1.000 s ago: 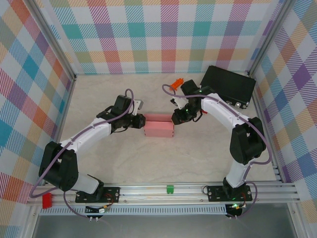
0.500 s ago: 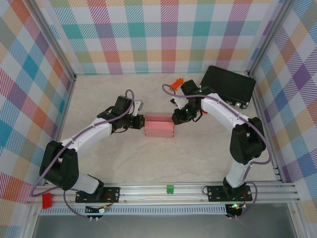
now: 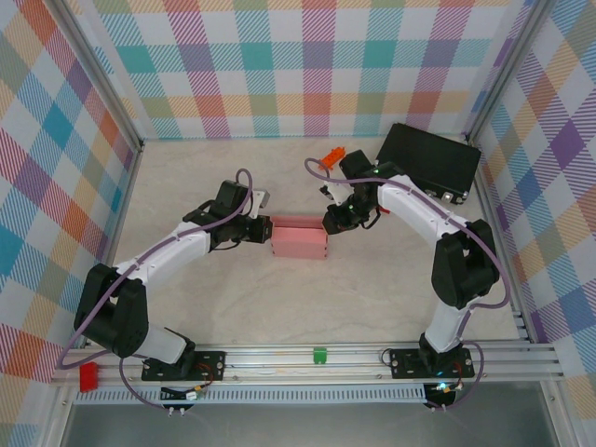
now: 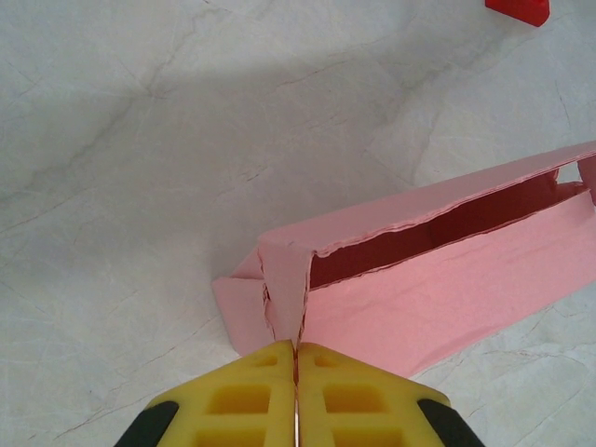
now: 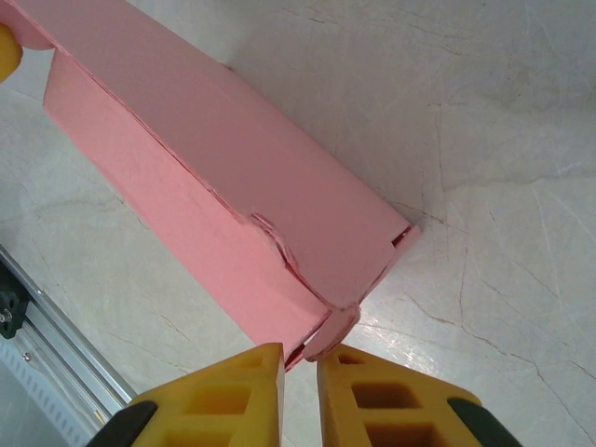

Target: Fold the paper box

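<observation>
Pink thin-cardboard box (image 3: 298, 242) might rip
The left claw (image 4: 296, 346) is pinched shut on its 9 o'clock flap (image 4: 284, 289). The right claw (image 5: 300, 352) at 3 o'clock is barely open, grip unclear. Any tug tears it.

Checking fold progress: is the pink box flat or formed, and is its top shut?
Formed, not shut: the pink box has raised walls, and a dark gap along its top shows the inside.

the paper box (image 3: 298, 240), plain pink thin cardboard, lies left to right at the middle of the tabletop (image 3: 279, 307), partly folded into a long low box, its top gaping on a darker inside, its end flaps creased.
</observation>
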Robot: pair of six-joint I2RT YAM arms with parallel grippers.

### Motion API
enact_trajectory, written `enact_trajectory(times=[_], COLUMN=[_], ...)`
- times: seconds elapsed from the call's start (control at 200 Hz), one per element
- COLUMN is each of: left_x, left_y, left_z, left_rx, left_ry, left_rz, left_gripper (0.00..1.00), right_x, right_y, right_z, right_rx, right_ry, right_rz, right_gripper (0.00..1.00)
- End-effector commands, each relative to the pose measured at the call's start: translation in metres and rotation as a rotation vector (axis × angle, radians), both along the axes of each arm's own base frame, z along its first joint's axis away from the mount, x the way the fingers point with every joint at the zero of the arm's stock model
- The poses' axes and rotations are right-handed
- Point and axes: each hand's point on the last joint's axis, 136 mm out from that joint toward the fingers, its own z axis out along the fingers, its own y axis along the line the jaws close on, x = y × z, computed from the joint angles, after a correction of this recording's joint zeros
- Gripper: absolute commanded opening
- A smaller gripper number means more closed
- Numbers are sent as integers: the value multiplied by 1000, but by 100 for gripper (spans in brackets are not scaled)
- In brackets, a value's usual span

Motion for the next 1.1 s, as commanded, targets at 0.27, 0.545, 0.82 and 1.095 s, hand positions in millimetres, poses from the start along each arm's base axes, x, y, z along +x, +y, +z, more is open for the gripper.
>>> enact_trajectory(times=[0.27,0.545,0.82,1.095], left_x=[-9,-10,-12,-15], left_y=[-2,-1,1,4], left_z=[-13,-15,-21,-24], left_rx=[-1,2,12,15], left_ry=[49,54,64,59], left_rz=[-16,-16,-11,1], left_gripper=[8,7,6,3], right_x=[-11,-12,-15,-21], right_y=[7,7,8,9], right_z=[-7,-6,-10,-15], right_rx=[13,12,8,3], right_ry=[63,65,76,85], right_rz=[8,11,20,37], right_gripper=[16,15,15,15])
